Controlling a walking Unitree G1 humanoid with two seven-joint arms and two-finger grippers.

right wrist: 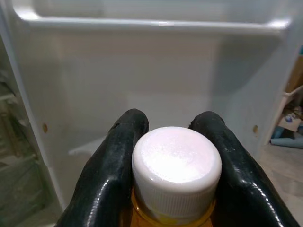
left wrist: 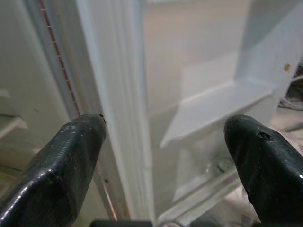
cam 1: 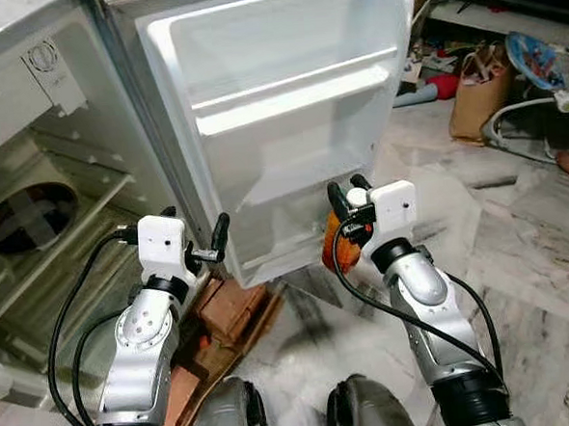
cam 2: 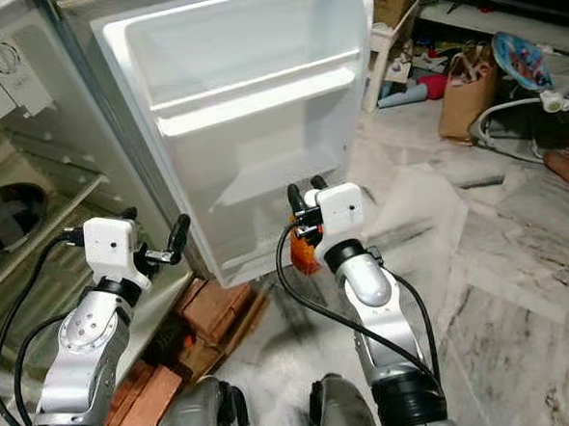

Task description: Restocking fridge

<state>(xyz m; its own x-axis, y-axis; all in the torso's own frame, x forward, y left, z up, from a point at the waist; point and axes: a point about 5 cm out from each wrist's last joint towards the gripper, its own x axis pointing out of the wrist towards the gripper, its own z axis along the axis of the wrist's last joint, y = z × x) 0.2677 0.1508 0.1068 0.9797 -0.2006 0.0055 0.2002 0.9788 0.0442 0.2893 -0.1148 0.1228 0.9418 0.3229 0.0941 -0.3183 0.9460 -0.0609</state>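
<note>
The fridge door (cam 1: 279,117) stood wide open, white inside, with a bare shelf across its middle. An orange bottle (cam 2: 303,250) with a white cap (right wrist: 176,165) stood upright before the door's lower right corner, pinched at the neck between black fingers (right wrist: 116,175).

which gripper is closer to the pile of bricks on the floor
Left. The left gripper hangs open just above the bricks by the fridge door's hinge side; the right gripper, holding an orange bottle, is further right.
</note>
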